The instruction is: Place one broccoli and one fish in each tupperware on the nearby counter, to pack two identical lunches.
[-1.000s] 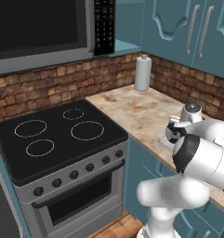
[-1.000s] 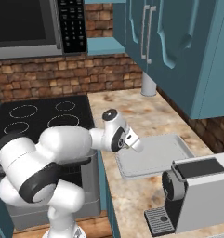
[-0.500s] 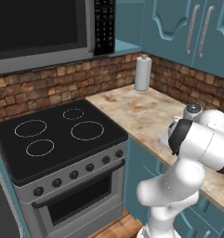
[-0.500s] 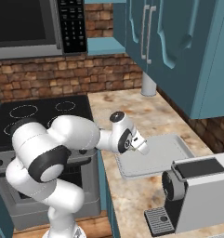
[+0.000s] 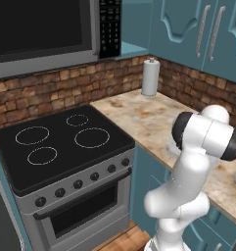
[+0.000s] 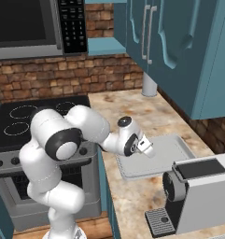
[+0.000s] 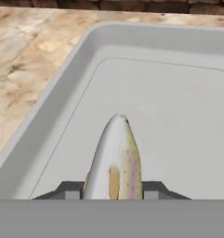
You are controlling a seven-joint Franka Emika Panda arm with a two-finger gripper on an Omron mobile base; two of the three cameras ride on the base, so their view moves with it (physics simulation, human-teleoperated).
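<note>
Hand (image 7: pixel 114 188) closed on a fish (image 7: pixel 114 162), poised above the tupperware (image 6: pixel 172 149); tupperware rests on the tabletop (image 6: pixel 132 109), beside the coffee machine (image 6: pixel 198 191).

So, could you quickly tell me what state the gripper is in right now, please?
Gripper: closed on the fish, holding it above the tupperware.

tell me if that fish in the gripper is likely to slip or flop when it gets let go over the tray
The fish sticks straight out from between the fingertips without drooping, so it probably handles as stiff. Its smooth, tapered, glossy body could slide in the grip. Released over the tupperware, it would likely land flat; the raised rim should stop it sliding out.
</note>
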